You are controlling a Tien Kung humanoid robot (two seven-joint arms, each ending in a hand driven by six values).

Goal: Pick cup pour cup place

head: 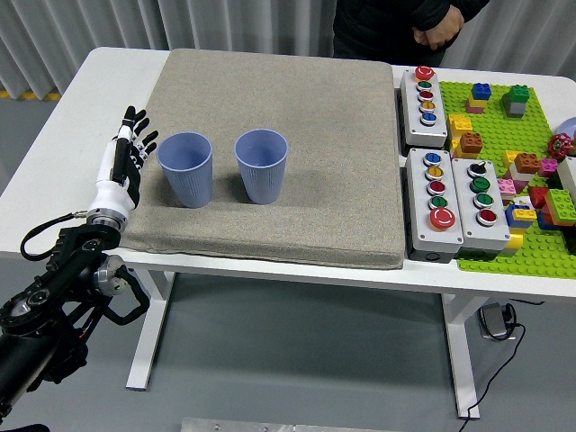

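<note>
Two blue ribbed cups stand upright side by side on the grey mat [297,108]: the left cup [186,168] and the right cup [262,166]. My left hand [132,148] is just left of the left cup, a small gap away, fingers spread straight and holding nothing. The black left arm comes up from the lower left corner. My right arm does not show.
Three grey button boxes [426,94] [457,198] lie right of the mat. A green baseplate [517,171] with several coloured bricks fills the far right. A person in dark clothing [405,22] stands at the far edge, hands held at the waist.
</note>
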